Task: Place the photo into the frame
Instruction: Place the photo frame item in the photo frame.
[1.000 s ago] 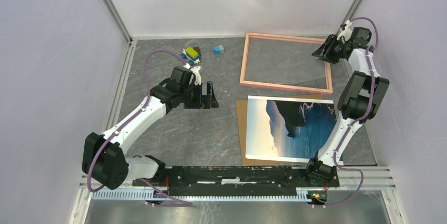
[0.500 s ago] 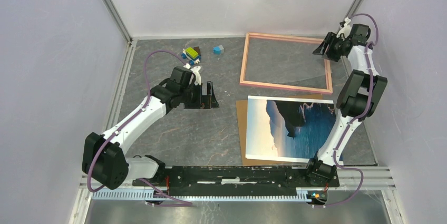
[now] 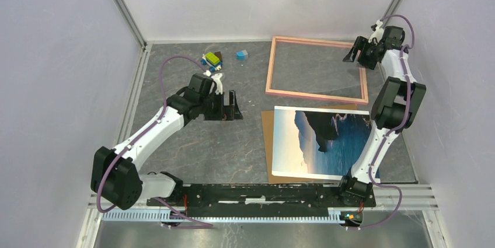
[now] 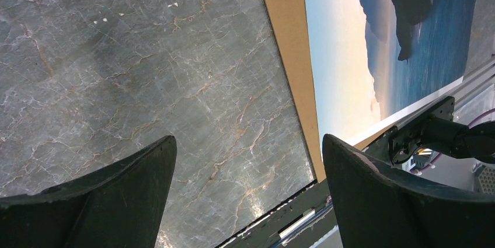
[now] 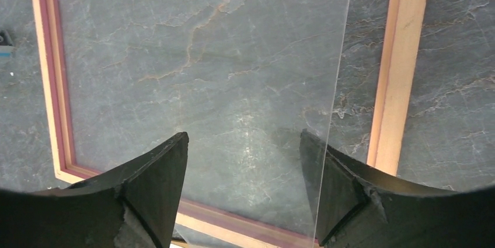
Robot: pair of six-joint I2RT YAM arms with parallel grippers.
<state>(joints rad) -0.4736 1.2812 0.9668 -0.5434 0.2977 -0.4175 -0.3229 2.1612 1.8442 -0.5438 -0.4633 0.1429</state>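
Note:
The photo [image 3: 321, 143], dark cliffs over blue sea, lies flat on a brown backing board [image 3: 267, 143] at the near right; both show in the left wrist view, photo [image 4: 350, 55] and board [image 4: 289, 38]. The pink frame [image 3: 318, 95] lies flat behind it, with bare table showing through. My right gripper [image 3: 352, 55] is open over the frame's far right part. In the right wrist view it [image 5: 244, 137] hangs over the frame [image 5: 403, 73], and a clear pane [image 5: 233, 55] has its edge across the right fingertip. My left gripper [image 3: 233, 107] is open and empty left of the photo [image 4: 250, 140].
Small toy blocks [image 3: 212, 59] and a blue block [image 3: 241, 55] lie at the back, left of the frame. Pale walls close in the table on three sides. The arms' black base rail [image 3: 262, 192] runs along the near edge.
My right gripper has barely moved over the frame's right rail. The left arm, photo and frame have not moved.

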